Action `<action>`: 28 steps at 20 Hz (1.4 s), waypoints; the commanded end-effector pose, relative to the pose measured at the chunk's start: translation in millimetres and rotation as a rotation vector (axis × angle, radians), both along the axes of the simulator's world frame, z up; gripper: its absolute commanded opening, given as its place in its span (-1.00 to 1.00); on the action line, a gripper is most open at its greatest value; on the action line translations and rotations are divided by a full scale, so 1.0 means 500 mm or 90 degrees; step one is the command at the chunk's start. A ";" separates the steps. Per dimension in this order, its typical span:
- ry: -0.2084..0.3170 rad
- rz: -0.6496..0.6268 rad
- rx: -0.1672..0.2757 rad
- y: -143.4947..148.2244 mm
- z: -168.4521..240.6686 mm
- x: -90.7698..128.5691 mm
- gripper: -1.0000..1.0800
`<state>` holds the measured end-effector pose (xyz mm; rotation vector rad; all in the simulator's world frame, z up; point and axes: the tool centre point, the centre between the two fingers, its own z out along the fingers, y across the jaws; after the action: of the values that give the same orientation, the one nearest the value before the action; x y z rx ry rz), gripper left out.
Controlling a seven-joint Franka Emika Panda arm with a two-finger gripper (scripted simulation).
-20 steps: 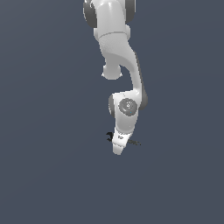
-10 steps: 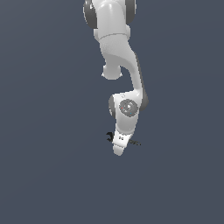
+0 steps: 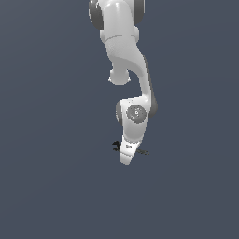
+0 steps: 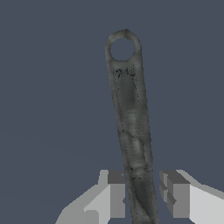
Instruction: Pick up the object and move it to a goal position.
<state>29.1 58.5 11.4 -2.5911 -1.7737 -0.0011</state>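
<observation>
In the wrist view, the gripper point(image 4: 142, 194) is sitting nearest the camera, its two grey fingers point(image 4: 116, 192) standing parted to either side of the object point(image 4: 131, 127). The jaws are standing narrowly apart, with a thin strip of floor showing between each pad and the shaft, so the fingers are flanking the tool; whether they are touching it lower down is not clear. The object is running lengthwise out from between the fingers and away from the hand, slightly tilted, as a slim speckled grey-olive shaft. At its far end it is finishing in a round ring with an open hole, well beyond the fingertips. Its near end is passing out of sight under the hand.

In the exterior view, the white arm point(image 3: 128, 70) is reaching down from above and the hand point(image 3: 127, 154) is hanging low over the plain dark floor point(image 3: 56, 186). The object point(image 3: 116, 146) is lying flat there, its black hooked head poking out on the exterior view's left of the hand and a thin bit of shaft showing on the exterior view's right, the middle being hidden behind the hand.
</observation>
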 end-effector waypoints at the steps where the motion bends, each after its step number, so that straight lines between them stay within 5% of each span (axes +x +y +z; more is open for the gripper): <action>1: -0.001 0.000 0.000 -0.010 0.006 -0.005 -1.00; 10: 0.000 -0.001 -0.001 -0.088 0.052 -0.058 -1.00; 28: 0.000 -0.003 -0.002 -0.362 0.217 -0.234 -1.00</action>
<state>-82.0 -113.5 114.2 -2.5985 -1.7670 0.0011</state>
